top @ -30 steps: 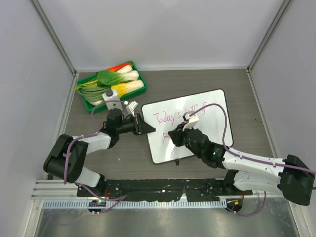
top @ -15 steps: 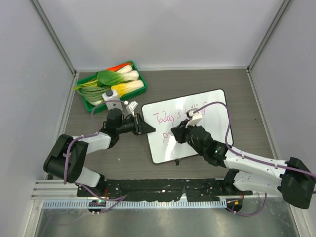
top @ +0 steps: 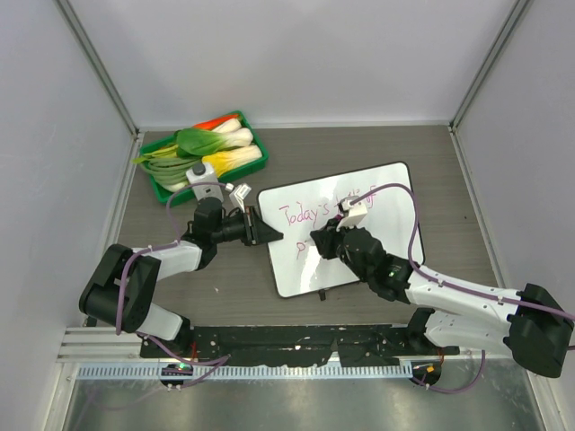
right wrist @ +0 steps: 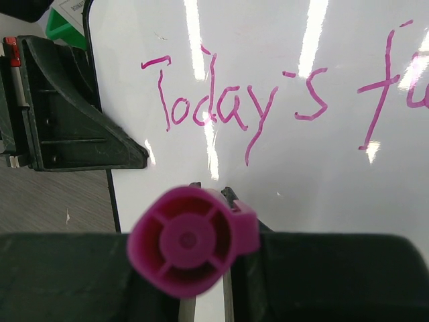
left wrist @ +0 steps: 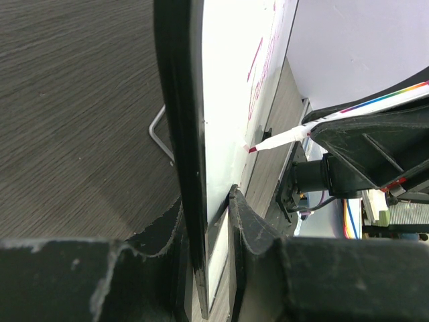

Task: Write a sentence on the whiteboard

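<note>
Reaching over the whiteboard (top: 293, 269), the right gripper (top: 322, 244) pinches a magenta marker (right wrist: 191, 248); the left gripper (top: 260, 232) clamps the board's edge.

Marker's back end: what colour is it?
The marker end is magenta pink; the right wrist view shows it best.

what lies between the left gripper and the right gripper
A strip of whiteboard, with the sentence starting just above it, clearest in the right wrist view.

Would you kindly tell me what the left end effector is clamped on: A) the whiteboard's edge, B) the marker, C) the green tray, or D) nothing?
A: the left end effector pinches the whiteboard at its rim; the right end effector holds the marker.
</note>
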Controlling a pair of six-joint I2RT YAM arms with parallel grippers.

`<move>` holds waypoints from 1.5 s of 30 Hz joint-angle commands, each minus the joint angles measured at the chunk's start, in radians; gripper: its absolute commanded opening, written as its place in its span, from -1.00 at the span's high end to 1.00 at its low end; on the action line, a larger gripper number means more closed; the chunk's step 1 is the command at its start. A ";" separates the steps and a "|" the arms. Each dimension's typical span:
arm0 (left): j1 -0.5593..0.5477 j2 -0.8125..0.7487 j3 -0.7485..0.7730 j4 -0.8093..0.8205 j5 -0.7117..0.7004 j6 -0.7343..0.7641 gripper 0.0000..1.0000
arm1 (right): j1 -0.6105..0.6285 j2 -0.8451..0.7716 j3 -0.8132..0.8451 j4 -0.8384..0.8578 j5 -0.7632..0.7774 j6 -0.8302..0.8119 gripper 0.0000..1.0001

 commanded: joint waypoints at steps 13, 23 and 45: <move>0.014 0.039 0.002 -0.073 -0.186 0.153 1.00 | -0.016 -0.008 0.014 -0.040 0.050 -0.024 0.97; 0.014 0.049 0.002 -0.067 -0.177 0.151 1.00 | -0.016 -0.009 -0.023 -0.063 -0.010 -0.010 0.97; 0.014 0.050 0.003 -0.067 -0.175 0.151 1.00 | -0.016 -0.034 -0.063 -0.055 -0.035 0.010 0.97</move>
